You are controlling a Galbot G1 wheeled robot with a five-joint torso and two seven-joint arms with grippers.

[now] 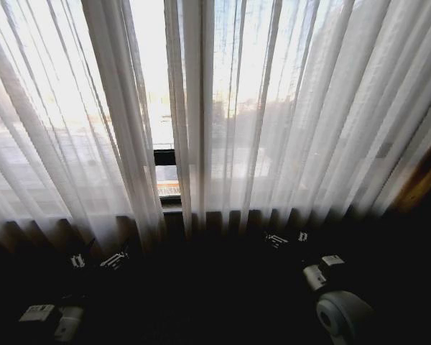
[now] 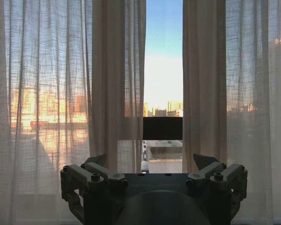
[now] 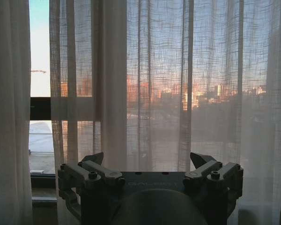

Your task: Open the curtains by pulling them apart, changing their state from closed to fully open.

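- The 2 curtains hang in front of the window: the left panel [image 1: 65,122] fills the head view from 9 to 11 o'clock, the right panel [image 1: 302,115] from 12 to 3 o'clock.
- Between them, near 12 o'clock, a narrow gap is open (the panels are apart there, not touching), showing bright sky and a dark window frame bar [image 1: 165,157] crossing it.
- The left gripper [image 1: 97,260] sits low at 7 o'clock in the head view, in deep shadow below the left panel's hem; it seems to be clear of the fabric, though the dark makes that hard to confirm.
- In the left wrist view the left gripper [image 2: 152,161] faces the gap with its fingers [image 2: 94,160] spread wide, nothing between them.
- The right gripper [image 1: 287,238] is low at 5 o'clock, under the right panel.
- In the right wrist view the right gripper [image 3: 147,159] is also spread and empty, facing the right panel [image 3: 178,84].
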